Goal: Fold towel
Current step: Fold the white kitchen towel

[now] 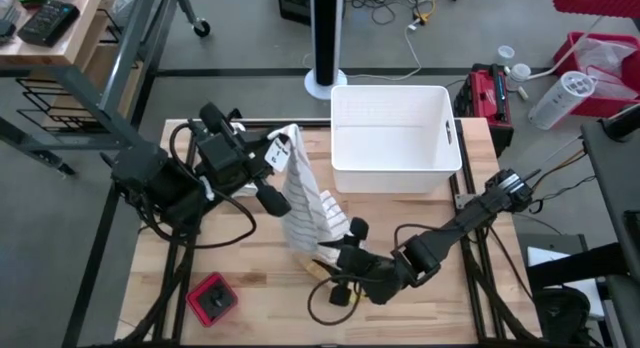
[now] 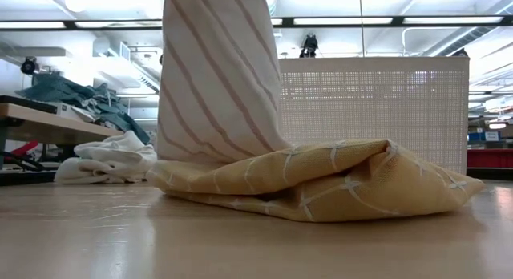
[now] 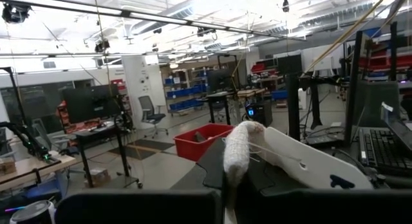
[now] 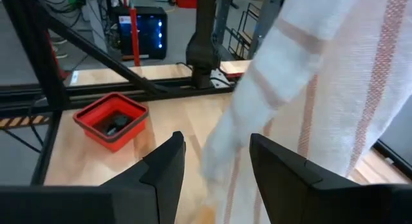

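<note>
The left pincer (image 1: 283,148) is closed on the top corner of the striped towel (image 1: 300,203) and holds it up off the wooden table (image 1: 250,258), so the white cloth with thin reddish stripes hangs down like a column, its lower end resting on the boards near the table's middle. At its foot lies a crumpled yellow towel (image 2: 321,183) with a pale grid pattern, touching the hanging cloth; seen level across the table, this yellow heap lies in front of the striped cloth's lower edge and hides it. The right pincer (image 1: 335,250) is well above the table, partway up the hanging cloth, its fingers (image 4: 164,169) part open with the striped fabric just ahead of them and between them; whether they touch it cannot be told. A white bin (image 1: 392,138) stands on the far side of the table, just beside the lifted towel. A small red tray (image 1: 212,298) with a dark object in it sits near the table's front edge on the left side, well apart from the towels. A bundle of white cloth (image 2: 104,160) lies farther back on the table.
</note>
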You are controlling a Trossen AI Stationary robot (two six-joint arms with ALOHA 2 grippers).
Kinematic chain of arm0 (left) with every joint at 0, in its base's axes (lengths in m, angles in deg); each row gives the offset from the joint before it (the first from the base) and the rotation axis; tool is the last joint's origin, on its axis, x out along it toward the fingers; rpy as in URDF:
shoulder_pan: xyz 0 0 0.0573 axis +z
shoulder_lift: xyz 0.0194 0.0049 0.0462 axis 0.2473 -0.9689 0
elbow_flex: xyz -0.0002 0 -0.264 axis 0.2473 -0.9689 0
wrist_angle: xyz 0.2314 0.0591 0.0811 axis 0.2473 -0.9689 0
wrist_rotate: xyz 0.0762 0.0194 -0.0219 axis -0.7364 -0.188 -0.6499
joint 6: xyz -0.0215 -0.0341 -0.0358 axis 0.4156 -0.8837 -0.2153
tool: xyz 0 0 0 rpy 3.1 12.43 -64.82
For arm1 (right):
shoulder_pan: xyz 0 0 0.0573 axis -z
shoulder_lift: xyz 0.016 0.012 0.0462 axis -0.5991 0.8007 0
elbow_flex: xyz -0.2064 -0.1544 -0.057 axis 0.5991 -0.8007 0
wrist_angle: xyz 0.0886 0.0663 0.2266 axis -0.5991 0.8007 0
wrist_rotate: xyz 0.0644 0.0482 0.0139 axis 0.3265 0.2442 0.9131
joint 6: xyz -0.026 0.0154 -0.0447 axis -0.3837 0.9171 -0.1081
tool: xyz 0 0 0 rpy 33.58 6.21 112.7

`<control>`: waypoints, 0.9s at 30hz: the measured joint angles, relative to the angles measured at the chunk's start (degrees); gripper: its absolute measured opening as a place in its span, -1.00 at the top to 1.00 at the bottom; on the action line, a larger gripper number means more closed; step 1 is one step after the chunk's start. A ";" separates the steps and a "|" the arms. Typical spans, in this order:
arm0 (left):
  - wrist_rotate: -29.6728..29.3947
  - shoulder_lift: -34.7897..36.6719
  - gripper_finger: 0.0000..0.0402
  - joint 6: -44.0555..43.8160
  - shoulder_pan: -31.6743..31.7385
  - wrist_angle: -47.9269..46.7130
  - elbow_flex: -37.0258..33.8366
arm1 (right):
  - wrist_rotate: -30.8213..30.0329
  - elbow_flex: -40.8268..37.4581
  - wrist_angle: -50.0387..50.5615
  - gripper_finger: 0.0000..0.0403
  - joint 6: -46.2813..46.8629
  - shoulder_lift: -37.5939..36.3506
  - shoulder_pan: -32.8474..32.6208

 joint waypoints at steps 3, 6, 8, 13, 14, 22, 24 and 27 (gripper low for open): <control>1.22 0.00 1.00 -0.89 0.00 0.07 0.00 | -0.28 0.00 -0.33 0.16 0.37 0.13 0.80; 3.17 -0.01 1.00 -2.82 -0.02 0.15 0.00 | -0.79 -0.02 0.01 0.16 0.51 0.54 2.11; 3.96 -0.02 1.00 -3.54 -0.02 0.26 0.00 | -0.75 -0.19 0.10 0.16 0.57 0.78 3.02; 4.50 -0.02 1.00 -4.16 -0.02 0.28 0.00 | -0.77 -0.22 -0.72 0.16 0.12 1.67 4.88; 4.50 -0.02 1.00 -4.16 -0.02 0.28 0.00 | -0.74 -0.23 -1.09 0.16 -0.35 1.92 5.19; 4.79 -0.02 1.00 -4.16 -0.02 0.13 0.00 | 6.87 -0.31 -12.37 0.34 -11.48 3.15 5.37; 4.81 -0.02 1.00 -4.10 -0.02 0.09 0.00 | 6.70 -0.31 -12.39 0.57 -13.18 3.23 5.46; 4.79 -0.03 1.00 -3.73 -0.04 0.08 0.00 | 3.80 -0.31 -11.58 0.92 -15.85 3.25 5.47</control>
